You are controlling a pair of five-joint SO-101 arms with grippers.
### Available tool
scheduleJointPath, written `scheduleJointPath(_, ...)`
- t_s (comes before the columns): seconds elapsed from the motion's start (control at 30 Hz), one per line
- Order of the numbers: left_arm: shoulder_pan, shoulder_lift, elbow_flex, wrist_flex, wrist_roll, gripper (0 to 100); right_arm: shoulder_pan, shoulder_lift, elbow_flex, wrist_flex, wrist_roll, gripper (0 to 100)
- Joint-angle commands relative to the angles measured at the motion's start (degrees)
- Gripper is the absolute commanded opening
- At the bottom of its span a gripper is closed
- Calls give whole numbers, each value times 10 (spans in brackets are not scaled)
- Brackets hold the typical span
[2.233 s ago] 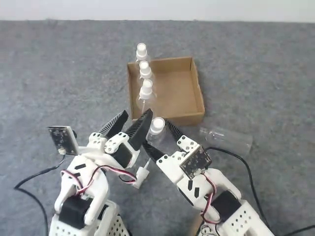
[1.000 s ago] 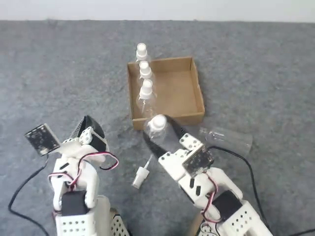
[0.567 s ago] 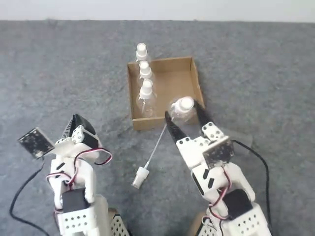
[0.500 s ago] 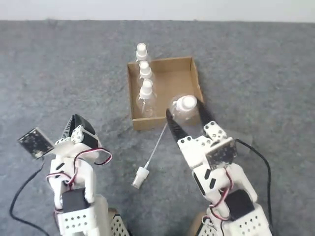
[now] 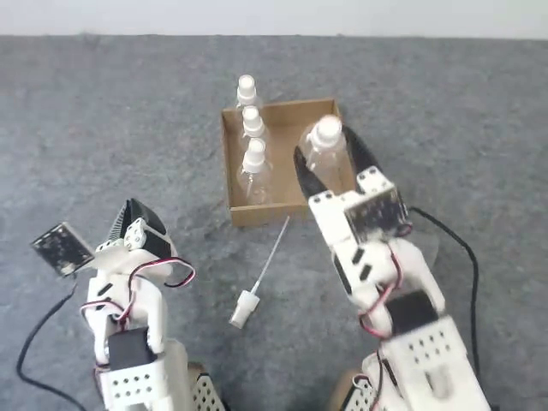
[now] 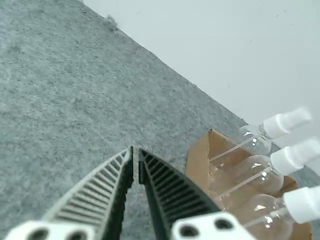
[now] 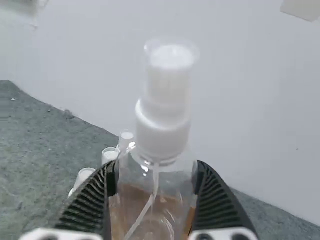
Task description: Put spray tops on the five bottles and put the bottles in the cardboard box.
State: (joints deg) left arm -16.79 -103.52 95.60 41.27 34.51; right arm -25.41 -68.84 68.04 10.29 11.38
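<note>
Covering the whole work area, the grey carpeted tabletop (image 5: 103,111) carries the cardboard box (image 5: 257,212) toward its far edge, with both arm bases at the near edge. The right gripper (image 5: 330,163) is clenched on a capped bottle (image 5: 326,137), which it holds upright above the right half of the box interior. Over the last two seconds this bottle has been carried from in front of the box's near wall, up and over that wall. The left gripper (image 6: 134,152) has released it, pulled back toward the near-left part of the tabletop, and now sits with its jaws pressed together on nothing. Three capped bottles (image 5: 255,158) stand in a row along the box's left wall. Whether the farthest of them stands inside the far wall or just beyond it cannot be told. A loose spray top (image 5: 244,308) with its dip tube lies on the tabletop between the two arms, the tube tip near the box's near wall. Judged from this layout, capping of the held bottle is finished and it is ready to be lowered into the box. The loose spray top still needs fitting to a bottle, so the task is past its midpoint but not complete. Lowering calls for clearance from the box's right wall.
</note>
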Motion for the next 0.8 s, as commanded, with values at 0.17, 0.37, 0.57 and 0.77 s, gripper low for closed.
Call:
scheduleJointPath(0.17,-3,-10,-7,-19,-4,12,20,276,-112,-166,8,6)
scheduleJointPath(0.37,-3,-10,-7,-19,-4,12,21,436,-201,-206,8,6)
scheduleJointPath(0.57,-3,-10,-7,-19,-4,12,34,563,-293,-220,8,6)
scheduleJointPath(0.77,-3,-10,-7,-19,-4,12,61,666,-367,-226,7,6)
